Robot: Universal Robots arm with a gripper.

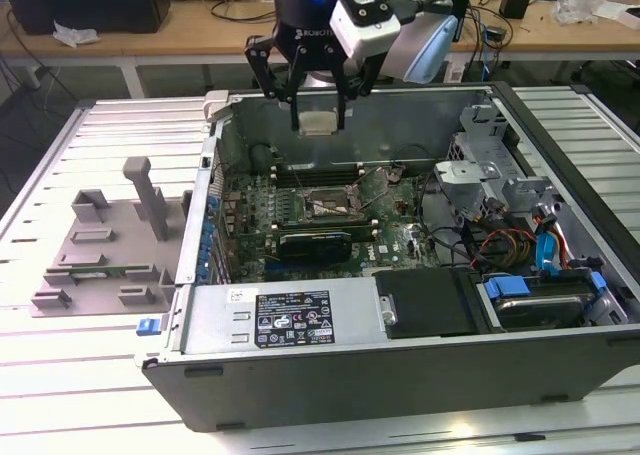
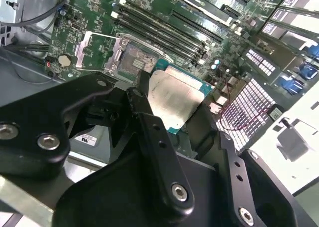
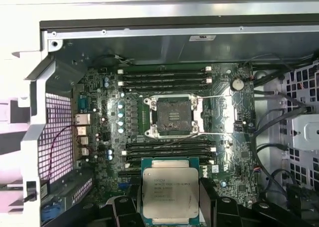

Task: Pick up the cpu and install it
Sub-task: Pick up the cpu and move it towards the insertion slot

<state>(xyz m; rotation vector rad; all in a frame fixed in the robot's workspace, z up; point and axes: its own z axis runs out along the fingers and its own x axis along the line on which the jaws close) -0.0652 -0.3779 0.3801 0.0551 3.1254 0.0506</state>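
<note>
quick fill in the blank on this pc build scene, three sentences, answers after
1. The gripper is shut on the ____.
2. The socket on the motherboard is ____, with no chip in it.
3. In the exterior view, the grey tray lies outside the computer case, on that view's ____.

Missing words: cpu; empty; left

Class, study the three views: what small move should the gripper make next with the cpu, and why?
Probably shift the cpu across until it hangs squarely over the open socket, before any lowering. The gripper holds it clamped by its edges above the motherboard, and in the first wrist view it sits offset from the socket.
</note>
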